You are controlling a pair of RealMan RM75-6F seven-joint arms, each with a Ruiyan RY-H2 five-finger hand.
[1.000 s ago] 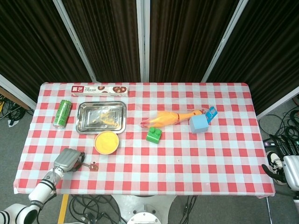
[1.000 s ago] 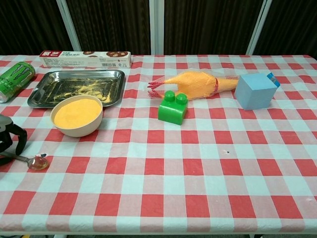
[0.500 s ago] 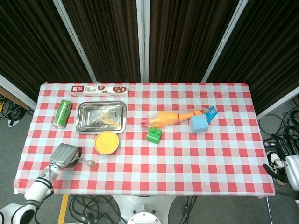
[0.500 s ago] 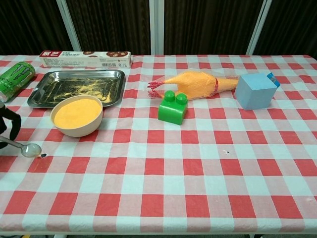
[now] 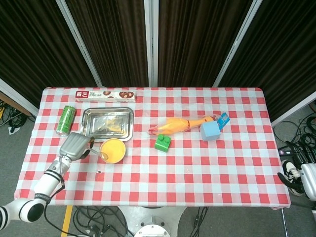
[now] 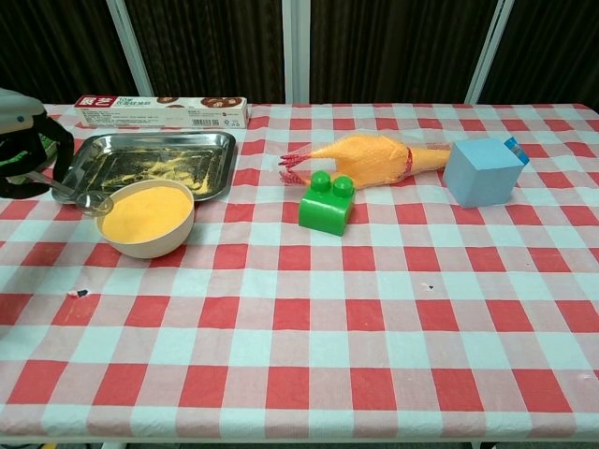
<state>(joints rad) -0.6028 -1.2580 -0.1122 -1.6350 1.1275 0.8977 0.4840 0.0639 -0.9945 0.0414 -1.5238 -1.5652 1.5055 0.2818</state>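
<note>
Spoon point(image 5: 95, 153) in my left hand point(image 5: 74, 145), head view first: the fingers are curled round the handle and the bowl end reaches toward three o'clock, at the near-left rim of the bowl of yellow powder point(image 5: 112, 150). The steel tray point(image 5: 107, 123) lies at twelve o'clock of that bowl, the green can point(image 5: 65, 119) at eleven of my hand. The right hand is at the right edge here.

Chest view — the left hand point(image 6: 23, 140) pinches the handle at the frame's left edge, and the spoon point(image 6: 80, 196) tips down toward four o'clock, its bowl end just over the rim of the powder bowl point(image 6: 146, 219). I'd judge the careful way is to keep my wrist level and dip shallow — a steep angle could shove the bowl or spill powder. The right hand is absent here.
</note>
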